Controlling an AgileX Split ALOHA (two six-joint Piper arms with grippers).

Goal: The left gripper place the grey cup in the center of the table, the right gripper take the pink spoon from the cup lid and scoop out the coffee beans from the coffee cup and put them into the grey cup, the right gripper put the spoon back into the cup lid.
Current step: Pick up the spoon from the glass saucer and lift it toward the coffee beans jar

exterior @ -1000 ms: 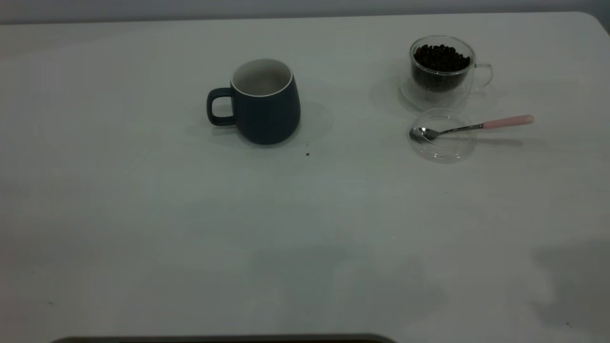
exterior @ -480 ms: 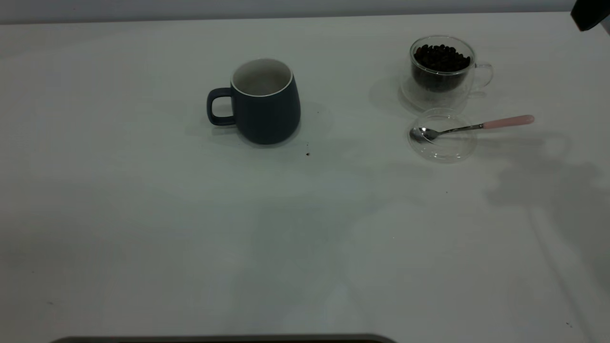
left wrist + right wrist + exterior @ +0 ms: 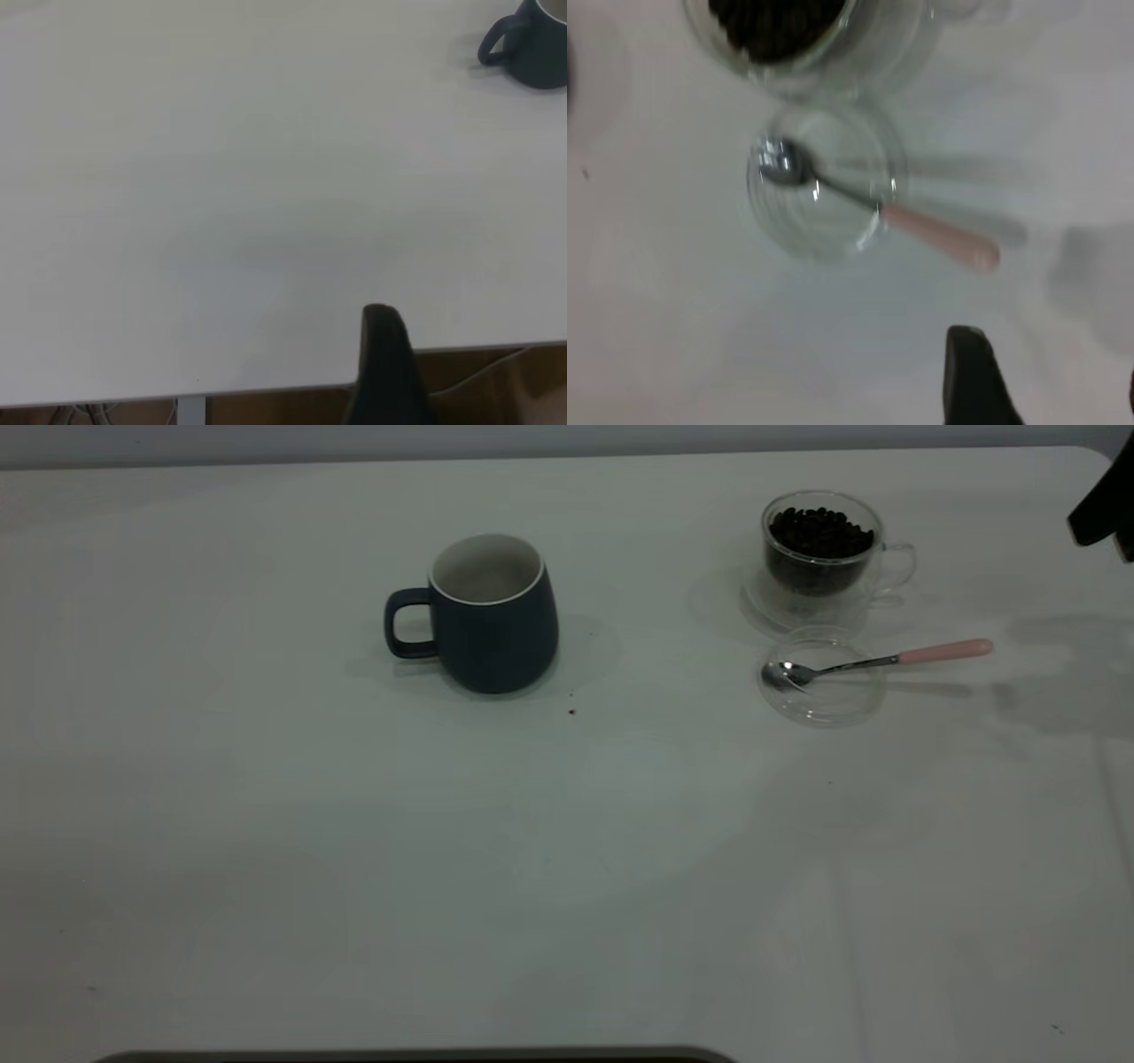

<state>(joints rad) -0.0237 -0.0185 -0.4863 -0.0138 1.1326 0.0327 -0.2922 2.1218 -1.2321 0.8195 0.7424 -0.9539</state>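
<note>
The pink spoon [image 3: 873, 661] lies nearly level across the scene, its long axis running left to right; its metal bowl rests inside the cup lid [image 3: 822, 700] at the left end, and its pale pink handle juts out past the lid's rim to the right, tilted a touch toward the far side; the lid sits flat on the table [image 3: 354, 850], just nearer than the coffee cup [image 3: 824, 558], which stands upright with the coffee beans [image 3: 820, 533] heaped inside and its loop handle turned to the right; the grey cup [image 3: 492, 615] stands upright well to the left of these, about mid-table, its handle pointing left; the right gripper [image 3: 1106, 509] shows only as a dark shape at the far right edge, above the table and to the right of the coffee cup, apart from the spoon; whether its claw is wide or narrow cannot be told; in the right wrist view one dark finger [image 3: 973, 376] shows, apart from the spoon's handle; the left gripper [image 3: 385, 367] hangs by the table's edge, well away from the grey cup, its claw state likewise not clear.
</note>
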